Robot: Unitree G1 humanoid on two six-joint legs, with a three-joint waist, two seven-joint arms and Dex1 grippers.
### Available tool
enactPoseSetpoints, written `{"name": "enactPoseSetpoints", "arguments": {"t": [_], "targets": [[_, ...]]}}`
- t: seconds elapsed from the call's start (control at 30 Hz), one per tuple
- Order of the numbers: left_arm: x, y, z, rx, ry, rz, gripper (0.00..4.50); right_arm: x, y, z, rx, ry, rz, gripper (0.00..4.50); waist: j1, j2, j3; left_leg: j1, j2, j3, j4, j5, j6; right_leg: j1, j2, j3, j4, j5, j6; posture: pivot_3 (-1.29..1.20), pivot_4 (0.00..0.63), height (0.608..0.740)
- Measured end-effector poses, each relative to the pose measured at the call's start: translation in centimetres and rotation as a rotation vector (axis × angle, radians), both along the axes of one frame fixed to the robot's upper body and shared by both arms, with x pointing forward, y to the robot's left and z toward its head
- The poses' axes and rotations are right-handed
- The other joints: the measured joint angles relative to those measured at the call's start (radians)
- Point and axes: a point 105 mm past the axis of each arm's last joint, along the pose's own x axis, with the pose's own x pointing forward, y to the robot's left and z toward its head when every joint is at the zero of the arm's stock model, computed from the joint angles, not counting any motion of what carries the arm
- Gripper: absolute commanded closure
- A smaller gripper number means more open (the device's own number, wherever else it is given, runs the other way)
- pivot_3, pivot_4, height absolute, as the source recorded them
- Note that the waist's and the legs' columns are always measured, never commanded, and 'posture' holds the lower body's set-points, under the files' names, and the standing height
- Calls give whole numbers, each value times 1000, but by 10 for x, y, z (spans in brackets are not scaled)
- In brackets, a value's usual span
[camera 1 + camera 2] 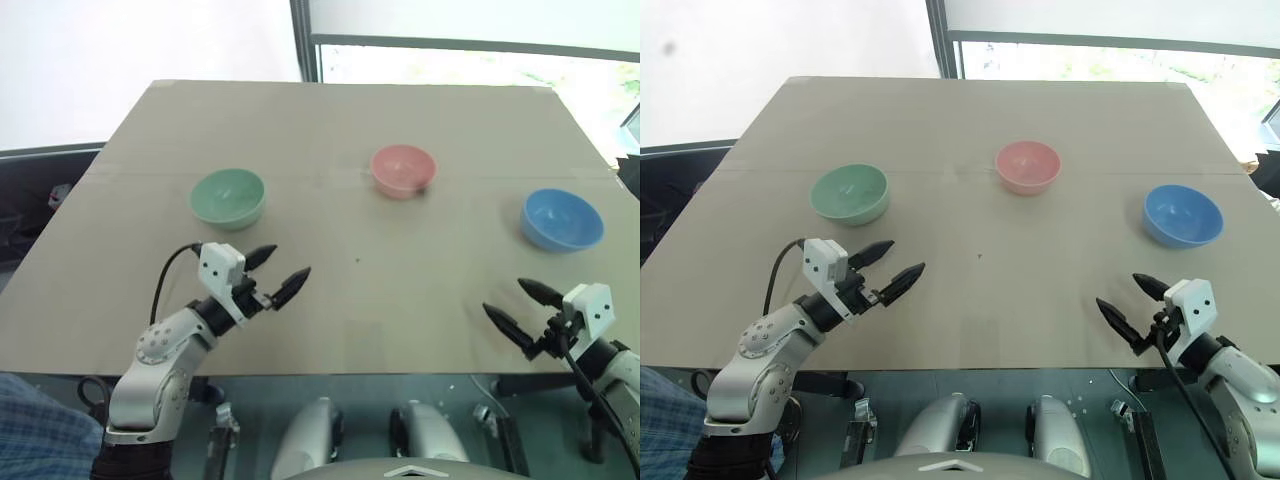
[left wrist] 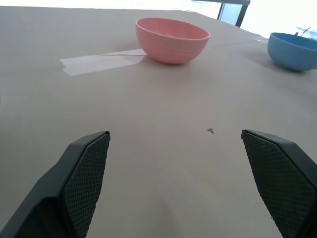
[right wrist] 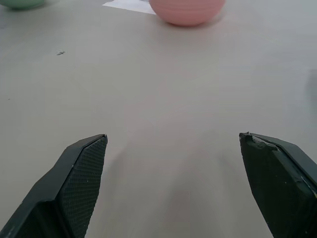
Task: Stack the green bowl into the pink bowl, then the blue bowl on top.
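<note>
Three small bowls stand apart on the tan table (image 1: 330, 130). The green bowl (image 1: 228, 197) is on the left, the pink bowl (image 1: 403, 170) sits further back in the middle, and the blue bowl (image 1: 562, 219) is on the right. My left gripper (image 1: 281, 272) hovers open just in front of the green bowl, empty, pointing toward the table's middle. Near the front right edge, my right gripper (image 1: 514, 302) is open and empty, in front of the blue bowl. The pink bowl (image 2: 172, 39) and blue bowl (image 2: 293, 50) lie ahead in the left wrist view.
A strip of pale tape (image 2: 101, 61) lies on the table beside the pink bowl. A small dark speck (image 2: 210, 131) marks the table's middle. A window frame (image 1: 300, 40) rises behind the table's far edge.
</note>
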Motion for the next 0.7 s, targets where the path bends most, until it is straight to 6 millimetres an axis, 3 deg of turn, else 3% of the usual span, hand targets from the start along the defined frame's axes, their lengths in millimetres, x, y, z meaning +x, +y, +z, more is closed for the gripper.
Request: {"name": "enactPoseSetpoints", "arguments": {"t": [0.17,0.27,0.37,0.47,0.6,0.7], "targets": [[-4,-4,9,-80,-5,-46,15,18,11,6,-67,-19,20,0,0,0,0,0,0,0,0,0,0,0,0,0,0,0,0,0,150,740],[-5,-5,15,-102,-14,-60,15,37,27,16,-102,-33,69,0,-1,0,0,0,0,0,1,0,0,0,0,0,0,0,0,0,150,740],[-6,-1,16,-101,-19,-52,15,64,51,13,-220,12,113,0,-7,0,0,0,0,0,1,1,-1,0,1,0,1,0,0,0,150,740],[-5,-4,29,-106,-61,-67,15,106,88,45,-335,-92,200,0,-17,3,3,1,0,1,2,1,-2,0,2,0,1,1,-1,0,150,740],[-7,-5,34,-80,-83,-76,15,149,115,85,-445,-196,237,0,-17,2,3,0,0,0,1,3,-5,-1,2,-1,0,1,-1,0,150,740],[-9,-9,39,-69,-104,-91,15,172,132,98,-514,-222,255,0,-14,2,3,-2,-1,0,0,3,-5,-1,2,-1,-2,1,-1,0,150,740]]}}
